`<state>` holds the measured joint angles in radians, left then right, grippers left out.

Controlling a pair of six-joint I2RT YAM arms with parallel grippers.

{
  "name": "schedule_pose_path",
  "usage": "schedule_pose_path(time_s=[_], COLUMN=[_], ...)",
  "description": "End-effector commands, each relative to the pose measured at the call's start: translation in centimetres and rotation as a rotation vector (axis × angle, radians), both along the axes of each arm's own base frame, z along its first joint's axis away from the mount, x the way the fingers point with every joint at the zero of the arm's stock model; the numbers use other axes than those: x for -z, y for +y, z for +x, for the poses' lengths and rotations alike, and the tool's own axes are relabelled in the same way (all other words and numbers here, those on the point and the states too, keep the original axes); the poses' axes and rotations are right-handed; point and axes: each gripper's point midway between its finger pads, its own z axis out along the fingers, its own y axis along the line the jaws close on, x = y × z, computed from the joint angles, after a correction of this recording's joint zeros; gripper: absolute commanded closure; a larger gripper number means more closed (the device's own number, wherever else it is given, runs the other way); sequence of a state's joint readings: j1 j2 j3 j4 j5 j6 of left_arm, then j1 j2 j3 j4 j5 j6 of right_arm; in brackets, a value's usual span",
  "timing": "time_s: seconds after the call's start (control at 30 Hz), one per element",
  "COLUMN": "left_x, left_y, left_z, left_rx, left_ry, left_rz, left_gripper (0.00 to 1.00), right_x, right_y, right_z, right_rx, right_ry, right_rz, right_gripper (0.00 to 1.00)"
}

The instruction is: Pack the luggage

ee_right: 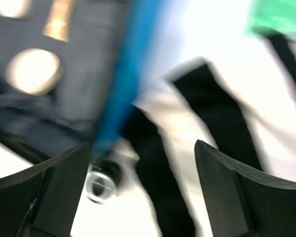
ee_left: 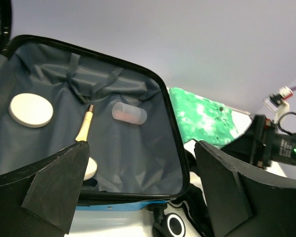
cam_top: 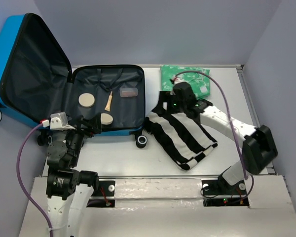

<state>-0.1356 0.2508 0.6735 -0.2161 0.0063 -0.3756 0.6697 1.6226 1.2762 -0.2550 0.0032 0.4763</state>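
Note:
The bright-blue luggage (cam_top: 7,64) lies open at the left, its lid standing up and its black lining (ee_left: 133,158) showing. Inside lie a pale round disc (cam_top: 87,100), a small squeeze tube, a clear container (cam_top: 129,92) and a second disc (cam_top: 107,119). A black-and-white striped cloth (cam_top: 180,136) is spread on the table just right of the case. My right gripper (cam_top: 168,104) hovers over the cloth's far end, open and empty; its wrist view is blurred (ee_right: 142,145). My left gripper (cam_top: 96,124) stands open at the case's near rim (ee_left: 140,148), holding nothing.
A green patterned cloth (cam_top: 185,76) lies folded at the back of the table, behind the right arm. A black-and-white wheel (cam_top: 142,140) of the case sticks out at its near right corner, beside the striped cloth. Walls close in on the left, back and right.

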Motion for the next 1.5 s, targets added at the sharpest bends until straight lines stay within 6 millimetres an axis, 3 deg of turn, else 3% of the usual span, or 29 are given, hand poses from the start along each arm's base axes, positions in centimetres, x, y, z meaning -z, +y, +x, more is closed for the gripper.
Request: schedule_pose_path(time_s=[0.0,0.03,0.1,0.23,0.33,0.43,0.47,0.57,0.6,0.67,0.73,0.87,0.97,1.0,1.1,1.13,1.17,1.23,1.33,1.47], left_x=[-0.4,-0.1,0.2,0.5,0.5,0.4,0.3,0.3,0.3,0.3,0.2,0.0,-0.1,-0.1,0.0,0.1,0.3,-0.5,-1.2,-2.4], left_y=[-2.1,-2.6,-2.9,-3.5,-4.1,-4.6,-4.8,-5.4,-5.6,-6.0,-6.7,-7.8,-8.1,-8.2,-8.6,-9.0,-9.3,-9.8,-10.4,-11.0], left_z=[0.8,1.0,1.2,1.4,1.4,1.6,1.7,1.8,1.8,1.7,1.4,1.0,0.7,0.6,0.2,-0.1,-0.2,-0.4,-0.7,-1.4], left_rx=[0.116,0.140,0.157,0.195,0.230,0.257,0.264,0.299,0.308,0.332,0.377,0.444,0.468,0.471,0.502,0.532,0.548,0.582,0.622,0.664], left_ry=[-0.020,-0.009,0.003,0.017,0.017,0.020,0.019,0.027,0.028,0.031,0.028,0.020,0.013,0.013,0.010,0.015,0.025,-0.007,-0.022,-0.045], left_rz=[0.018,0.023,0.028,0.042,0.046,0.039,0.036,0.025,0.024,0.017,0.001,-0.008,-0.008,-0.011,-0.016,-0.025,-0.035,-0.043,-0.048,-0.037], left_gripper=[0.01,0.01,0.01,0.01,0.01,0.01,0.01,0.01,0.01,0.01,0.01,0.01,0.01,0.01,0.01,0.01,0.01,0.01,0.01,0.01], right_x=[3.5,4.6,6.7,9.3,11.8,13.7,15.2,17.3,17.3,17.5,16.6,14.7,12.4,11.6,8.0,7.3,5.3,4.5,6.2,9.3], right_y=[-9.0,-9.7,-10.6,-11.6,-11.9,-10.7,-10.8,-13.3,-14.0,-17.3,-20.9,-26.2,-28.9,-29.0,-29.4,-29.9,-31.5,-32.5,-35.1,-35.3], right_z=[-1.7,-2.9,-5.7,-9.4,-10.8,-11.5,-11.7,-11.8,-11.8,-11.0,-10.7,-9.5,-7.0,-6.2,-3.9,-4.3,-4.1,-4.8,-7.8,-11.2], right_rx=[0.141,0.140,0.122,0.096,0.089,0.054,0.064,0.208,0.269,0.409,0.542,0.678,0.745,0.700,0.696,0.722,0.797,0.859,0.974,1.007], right_ry=[0.055,0.091,0.154,0.218,0.301,0.376,0.419,0.483,0.507,0.511,0.490,0.394,0.340,0.302,0.233,0.239,0.180,0.178,0.274,0.426], right_rz=[-0.094,-0.125,-0.125,-0.117,-0.137,-0.149,-0.175,-0.231,-0.203,-0.181,-0.118,-0.055,-0.078,-0.106,-0.120,-0.137,-0.159,-0.154,-0.156,-0.126], right_gripper=[0.20,0.32,0.43,0.45,0.42,0.39,0.39,0.44,0.45,0.47,0.47,0.40,0.31,0.24,0.16,0.10,0.06,0.00,0.00,0.00])
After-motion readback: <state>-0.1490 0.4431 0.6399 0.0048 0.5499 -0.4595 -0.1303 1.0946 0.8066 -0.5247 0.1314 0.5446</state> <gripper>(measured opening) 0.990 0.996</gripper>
